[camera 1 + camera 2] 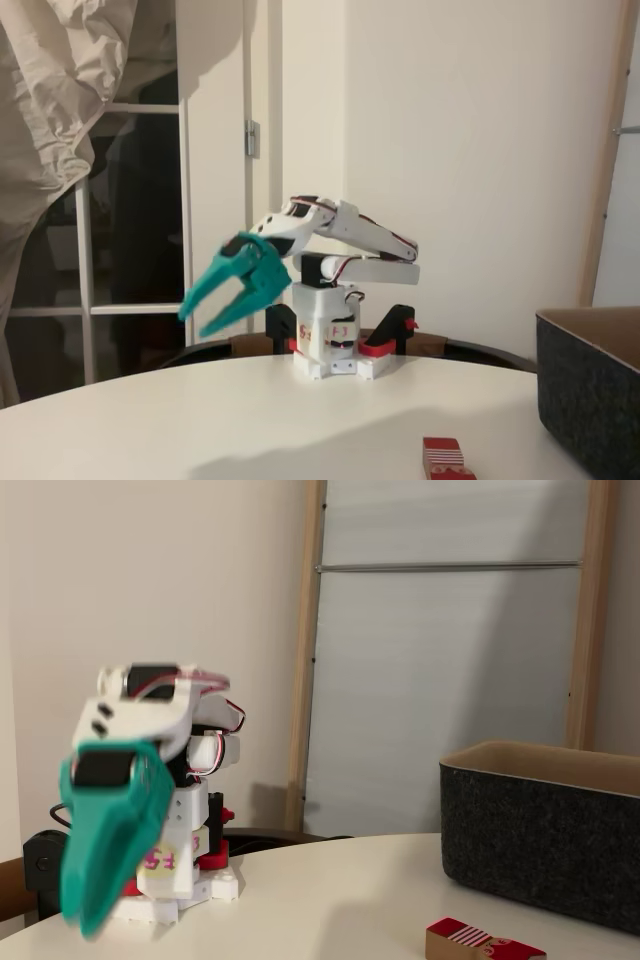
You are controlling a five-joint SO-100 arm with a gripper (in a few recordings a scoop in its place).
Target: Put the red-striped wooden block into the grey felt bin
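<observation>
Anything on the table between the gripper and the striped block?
No: in both fixed views the teal gripper hangs open above the white table, and only bare tabletop lies between it and the red-striped wooden block.

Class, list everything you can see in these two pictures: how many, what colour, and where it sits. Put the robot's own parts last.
Block: one, red top with red and white stripes, lying on the table near the front edge, apart from the bin.
Bin: one, dark grey felt with tan inside, standing on the table at the right in both fixed views.
Table: one, white, round-edged, under everything.
Clamps: red and black, at the arm's base.
Arm: one, white, folded over its base at the table's far side.
Gripper: one, teal, open, raised in the air, holding nothing.
</observation>
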